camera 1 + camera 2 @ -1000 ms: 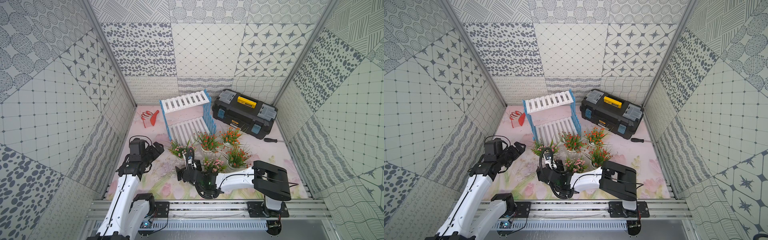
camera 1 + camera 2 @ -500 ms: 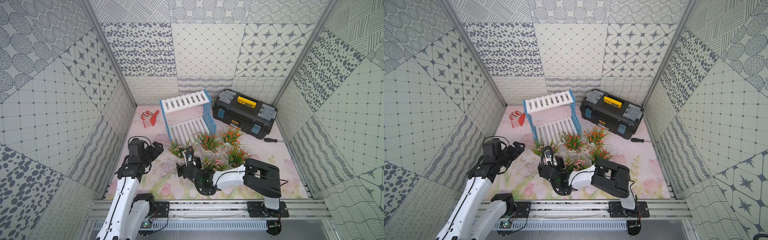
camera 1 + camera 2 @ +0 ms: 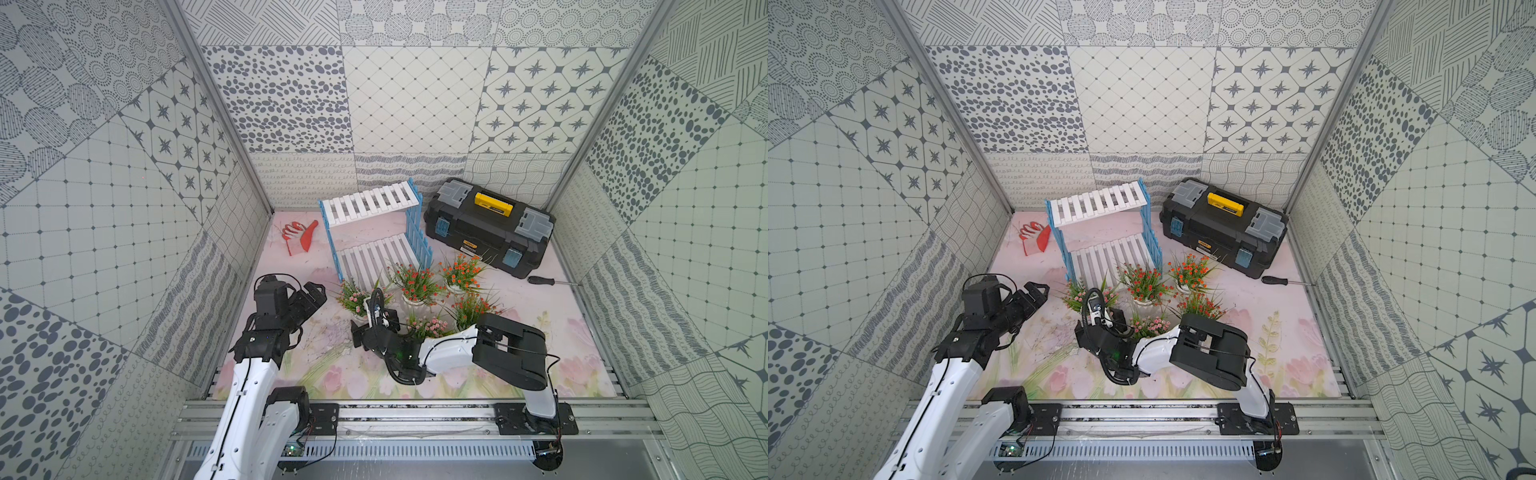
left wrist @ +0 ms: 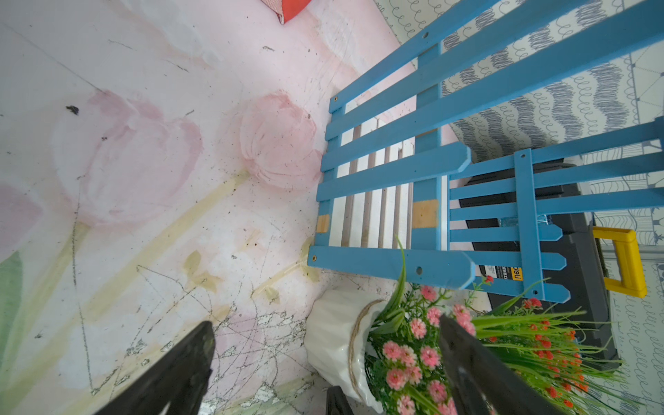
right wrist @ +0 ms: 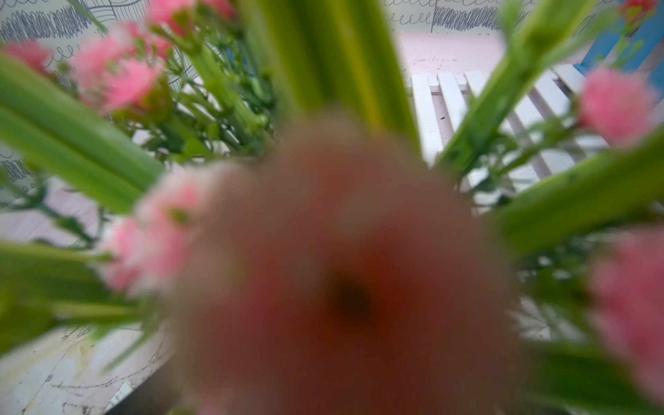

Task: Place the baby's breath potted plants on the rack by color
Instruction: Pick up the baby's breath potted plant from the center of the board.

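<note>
Five baby's breath potted plants in white ribbed pots stand on the mat in front of the rack [image 3: 370,203] [image 3: 1096,205]. Two are pink [image 3: 355,297] [image 3: 428,326]; three are orange-red [image 3: 415,282] [image 3: 461,270] [image 3: 471,307]. My left gripper [image 3: 309,297] [image 4: 323,366] is open, and the left pink plant's pot [image 4: 334,337] sits just ahead between its fingers, untouched. My right gripper [image 3: 371,318] reaches low between the two pink plants. Blurred pink blossoms [image 5: 323,269] fill its wrist view and hide its jaws. Both rack shelves hold nothing.
A black toolbox [image 3: 488,226] with a yellow handle stands right of the rack. A screwdriver [image 3: 544,281] lies near the right wall. Red-and-white gloves [image 3: 299,237] lie at the back left. The rack's blue side panel [image 4: 395,169] is close ahead of the left gripper.
The right arm has swung left and pushed its gripper farther in among the pink blossoms. The left arm has shifted only slightly and stays open.
</note>
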You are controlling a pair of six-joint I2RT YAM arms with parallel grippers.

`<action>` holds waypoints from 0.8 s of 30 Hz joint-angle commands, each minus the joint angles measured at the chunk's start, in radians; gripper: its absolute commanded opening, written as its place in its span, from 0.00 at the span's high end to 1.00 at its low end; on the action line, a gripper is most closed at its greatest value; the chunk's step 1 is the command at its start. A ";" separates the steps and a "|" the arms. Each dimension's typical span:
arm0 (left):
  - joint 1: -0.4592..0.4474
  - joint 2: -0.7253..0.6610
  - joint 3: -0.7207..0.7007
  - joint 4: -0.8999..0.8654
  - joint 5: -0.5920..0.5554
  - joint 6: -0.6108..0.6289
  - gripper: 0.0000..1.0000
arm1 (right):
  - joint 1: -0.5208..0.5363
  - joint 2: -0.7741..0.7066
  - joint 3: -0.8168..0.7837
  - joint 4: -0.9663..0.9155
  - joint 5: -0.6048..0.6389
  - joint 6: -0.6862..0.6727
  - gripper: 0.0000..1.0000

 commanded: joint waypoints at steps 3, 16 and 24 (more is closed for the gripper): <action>0.003 -0.006 0.007 0.032 0.016 0.018 0.03 | -0.013 0.041 0.025 0.109 -0.007 -0.039 0.02; 0.004 -0.011 -0.004 0.050 0.027 0.016 0.03 | -0.045 0.095 0.077 0.123 -0.035 -0.042 0.02; 0.003 -0.017 -0.011 0.058 0.032 0.013 0.03 | -0.062 0.111 0.079 0.175 -0.034 -0.062 0.02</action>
